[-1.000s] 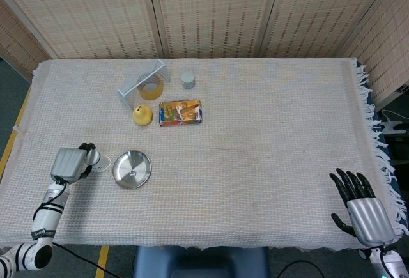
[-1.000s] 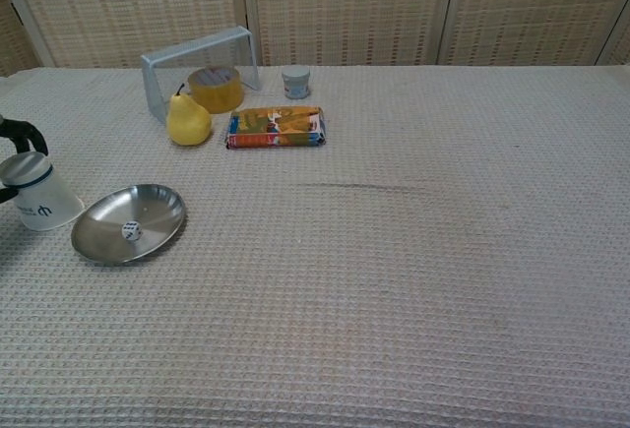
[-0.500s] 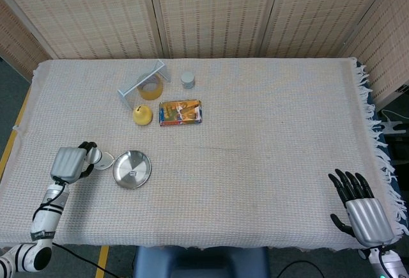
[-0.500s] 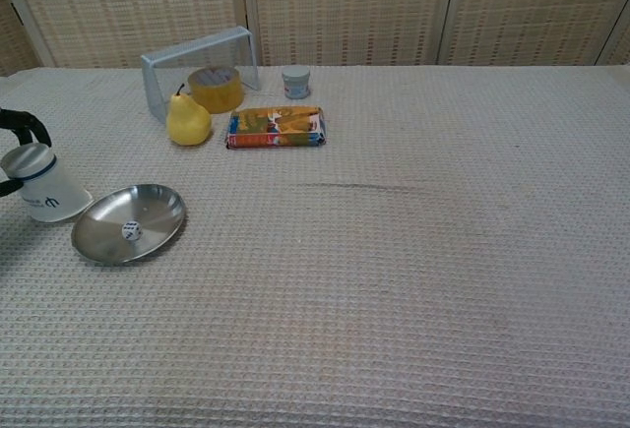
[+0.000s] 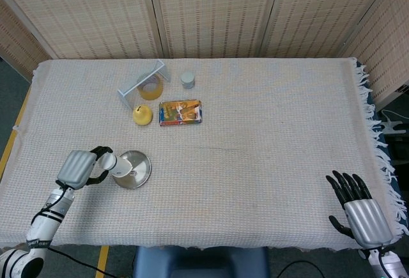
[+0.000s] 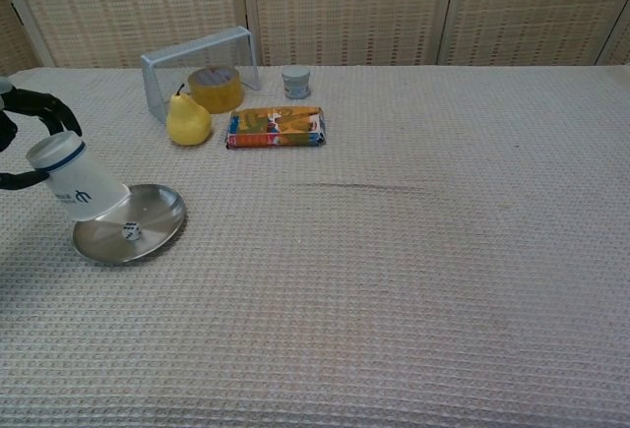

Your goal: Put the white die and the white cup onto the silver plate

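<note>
woven cream cloth covers the table. at lower left, the left hand (image 5: pixel 82 168) grips the white paper cup (image 6: pixel 79 182), tilted over the round silver metal plate (image 6: pixel 157 223), likely for setting down beside the small white die (image 6: pixel 129 232) lying there. the right hand (image 5: pixel 359 209), fingers spread, holds nothing at lower right.

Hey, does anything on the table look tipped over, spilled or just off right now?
Only the white cup: the left hand holds it upside down and tilted over the silver plate, beside the white die. Nothing looks spilled or damaged.
</note>
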Controlling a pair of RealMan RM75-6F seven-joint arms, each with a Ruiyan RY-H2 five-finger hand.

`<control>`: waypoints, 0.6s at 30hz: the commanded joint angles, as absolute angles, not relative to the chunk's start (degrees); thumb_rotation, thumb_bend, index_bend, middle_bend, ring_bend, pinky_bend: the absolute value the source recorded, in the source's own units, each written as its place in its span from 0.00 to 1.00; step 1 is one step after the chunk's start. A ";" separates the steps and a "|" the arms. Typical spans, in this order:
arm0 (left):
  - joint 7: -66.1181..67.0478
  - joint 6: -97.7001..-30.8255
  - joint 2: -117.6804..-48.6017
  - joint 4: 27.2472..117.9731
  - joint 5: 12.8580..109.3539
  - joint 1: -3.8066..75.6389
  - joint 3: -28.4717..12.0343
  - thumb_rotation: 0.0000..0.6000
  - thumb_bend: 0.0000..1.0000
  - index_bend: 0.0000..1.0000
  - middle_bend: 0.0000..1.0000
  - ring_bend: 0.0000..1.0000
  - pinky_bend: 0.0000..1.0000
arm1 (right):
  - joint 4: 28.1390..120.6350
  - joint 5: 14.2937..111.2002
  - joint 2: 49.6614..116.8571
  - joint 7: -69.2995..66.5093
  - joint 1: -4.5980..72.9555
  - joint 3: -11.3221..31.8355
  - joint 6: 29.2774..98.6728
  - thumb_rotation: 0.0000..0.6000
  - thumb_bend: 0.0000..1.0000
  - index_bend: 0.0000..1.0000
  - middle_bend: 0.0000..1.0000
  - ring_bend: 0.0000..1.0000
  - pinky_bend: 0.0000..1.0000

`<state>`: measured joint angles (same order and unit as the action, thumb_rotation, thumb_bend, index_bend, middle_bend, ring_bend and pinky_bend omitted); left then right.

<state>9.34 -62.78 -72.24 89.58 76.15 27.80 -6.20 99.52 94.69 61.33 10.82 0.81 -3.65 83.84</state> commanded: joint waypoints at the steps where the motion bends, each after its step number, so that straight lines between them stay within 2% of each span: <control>1: 11.23 -62.64 -73.43 90.27 76.94 28.36 -5.53 1.00 0.41 0.48 0.69 0.79 0.99 | 99.54 95.13 61.23 10.61 0.67 -3.84 84.16 1.00 0.14 0.00 0.00 0.00 0.00; 18: 24.03 -63.81 -81.12 85.16 76.30 29.79 -4.50 1.00 0.42 0.51 0.73 0.80 0.99 | 99.48 95.31 60.81 9.71 0.60 -3.81 84.52 1.00 0.13 0.00 0.00 0.00 0.00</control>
